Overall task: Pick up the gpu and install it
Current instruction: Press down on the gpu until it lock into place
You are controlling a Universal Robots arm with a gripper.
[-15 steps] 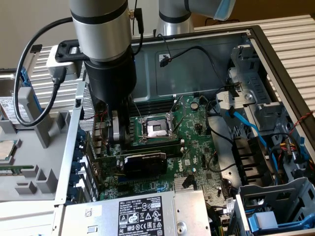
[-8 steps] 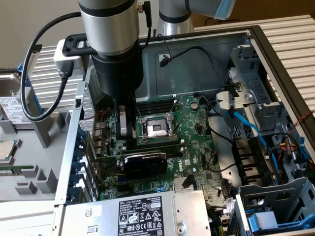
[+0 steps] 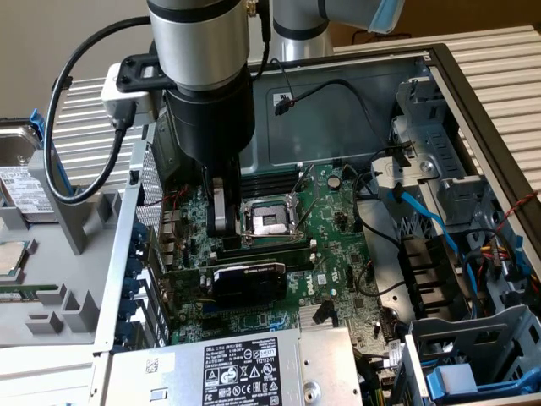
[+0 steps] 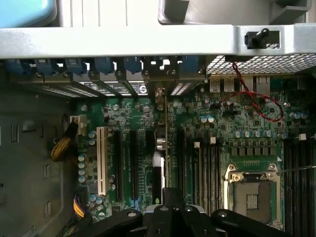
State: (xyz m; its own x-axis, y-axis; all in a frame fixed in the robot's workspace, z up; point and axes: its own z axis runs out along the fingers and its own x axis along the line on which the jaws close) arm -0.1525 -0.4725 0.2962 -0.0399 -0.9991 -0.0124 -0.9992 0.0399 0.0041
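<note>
Hovering above the motherboard (image 3: 338,228), beside the CPU socket (image 3: 269,222), with the gpu (image 3: 247,282) already standing upright in its slot just below that socket. Cannot tell how the fingers stand. Checking seating evenly along the slot, bracket flush against the case wall (image 3: 118,279), probably matters most.

A computer repair bench: an opened desktop case (image 3: 473,101) with motherboard (image 3: 338,228) and loose drives (image 3: 21,182) beside
</note>
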